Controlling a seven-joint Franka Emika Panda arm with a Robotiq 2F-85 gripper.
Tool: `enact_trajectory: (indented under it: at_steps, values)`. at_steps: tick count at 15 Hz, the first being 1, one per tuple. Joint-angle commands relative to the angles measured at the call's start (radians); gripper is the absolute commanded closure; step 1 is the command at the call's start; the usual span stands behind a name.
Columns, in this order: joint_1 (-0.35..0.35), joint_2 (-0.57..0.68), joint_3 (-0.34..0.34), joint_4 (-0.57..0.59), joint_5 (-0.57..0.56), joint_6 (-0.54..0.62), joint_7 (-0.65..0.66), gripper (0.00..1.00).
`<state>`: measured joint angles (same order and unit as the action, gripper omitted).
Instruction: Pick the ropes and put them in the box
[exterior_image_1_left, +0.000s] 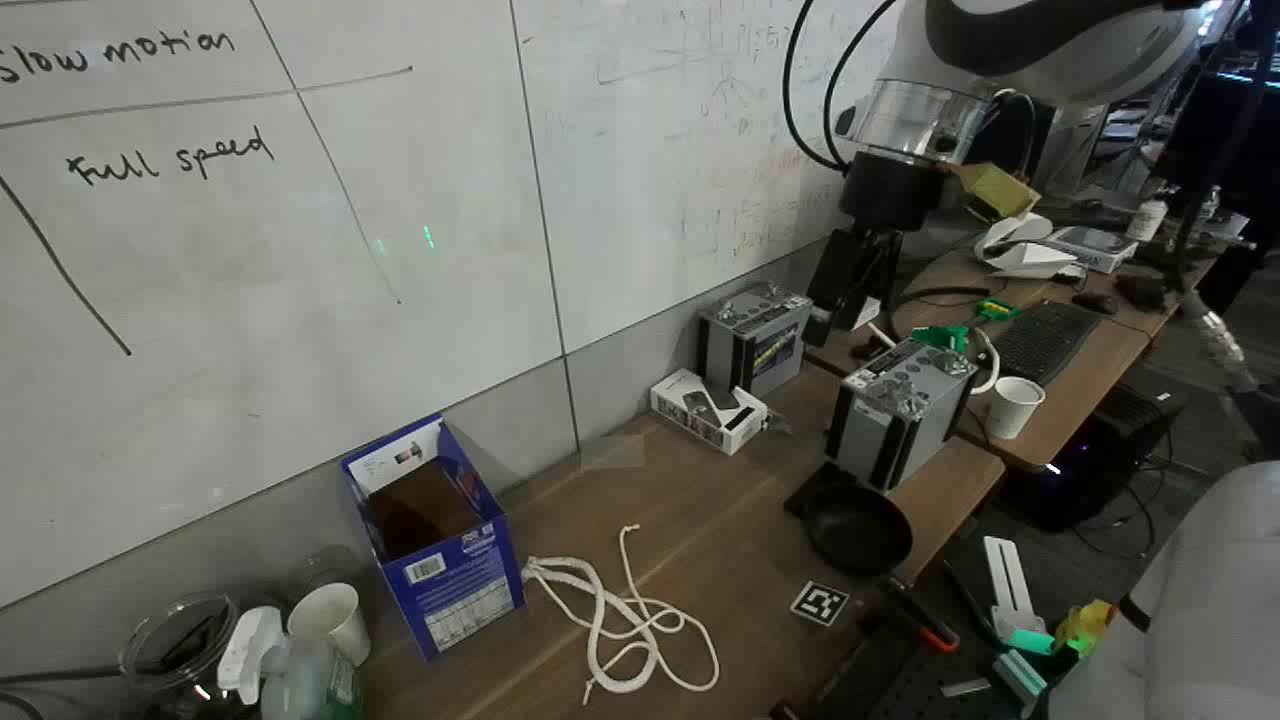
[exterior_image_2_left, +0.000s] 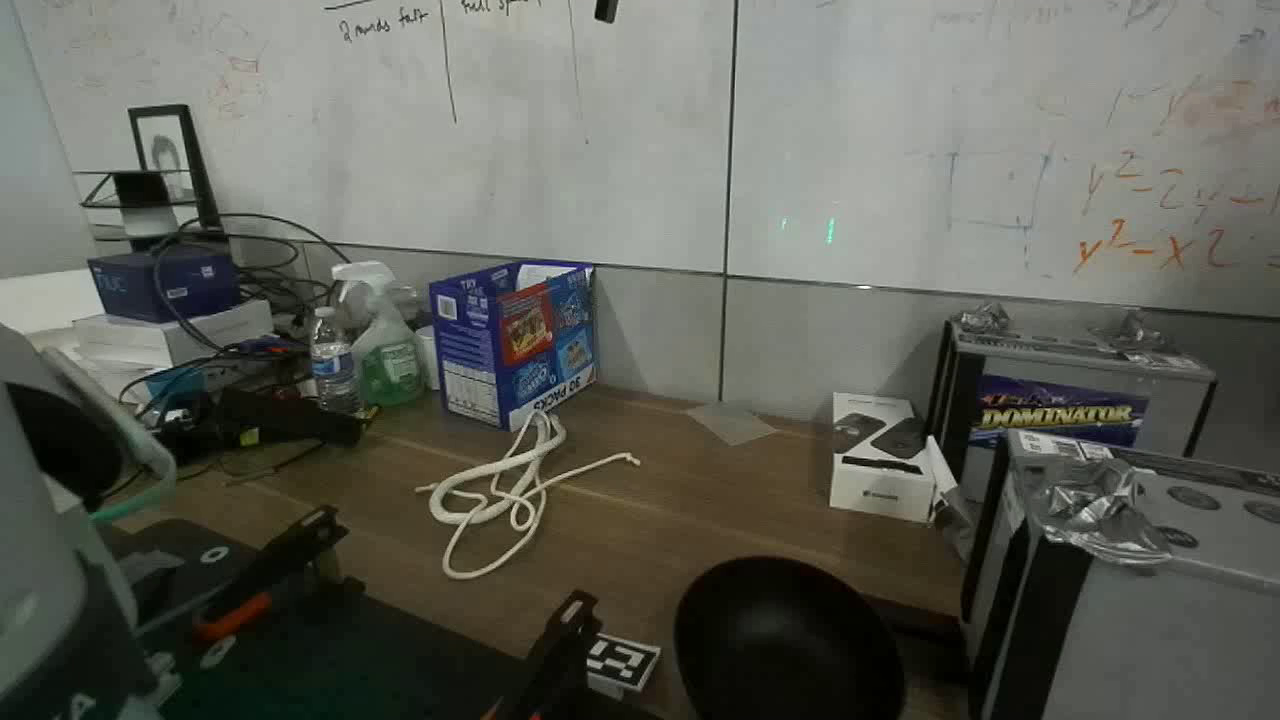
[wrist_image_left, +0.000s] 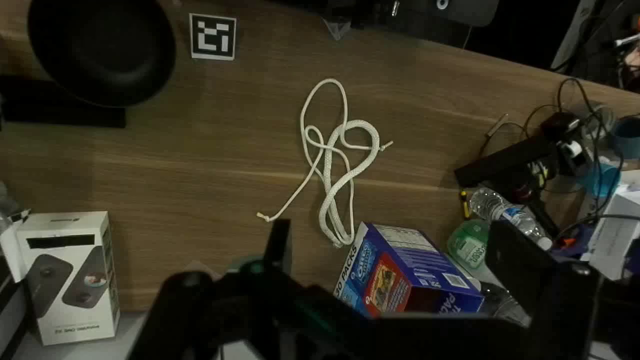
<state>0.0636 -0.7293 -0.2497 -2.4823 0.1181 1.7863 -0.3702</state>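
Note:
The ropes, a loose tangle of white cord (exterior_image_1_left: 650, 625), lie on the wooden table in both exterior views (exterior_image_2_left: 530, 470). The blue box (exterior_image_1_left: 455, 575) stands upright against the whiteboard wall, open at the top with its back flap raised and brown inside (exterior_image_2_left: 470, 350). One end of the tangle reaches the box's base; I cannot tell if they touch. My gripper (exterior_image_1_left: 845, 295) is high near the grey batteries, away from the ropes. In the wrist view its fingers (wrist_image_left: 392, 240) are wide apart and empty, with the ropes (wrist_image_left: 327, 165) and box (wrist_image_left: 420, 255) below.
A black pan (exterior_image_1_left: 855, 530) and a square marker (exterior_image_1_left: 820, 603) are near the front edge. Two grey batteries (exterior_image_1_left: 895, 410) and a white phone box (exterior_image_1_left: 708, 410) stand at one end. A spray bottle (exterior_image_2_left: 388, 350) and water bottle (exterior_image_2_left: 333, 365) stand beside the blue box.

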Motion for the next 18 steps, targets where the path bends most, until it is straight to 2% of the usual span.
enact_trajectory:
  at_steps: [1, 6, 9, 13, 18]
  values:
    - [-0.022, 0.004, 0.016, 0.008, 0.012, -0.004, -0.012, 0.0]
    - [-0.021, -0.002, 0.016, 0.014, 0.012, -0.004, -0.012, 0.0]
    - [-0.039, 0.0, 0.035, -0.035, -0.015, 0.047, -0.003, 0.0]
    - [-0.055, 0.008, 0.077, -0.158, -0.072, 0.195, 0.008, 0.0]
    - [-0.038, 0.072, 0.154, -0.342, -0.131, 0.472, 0.059, 0.0]
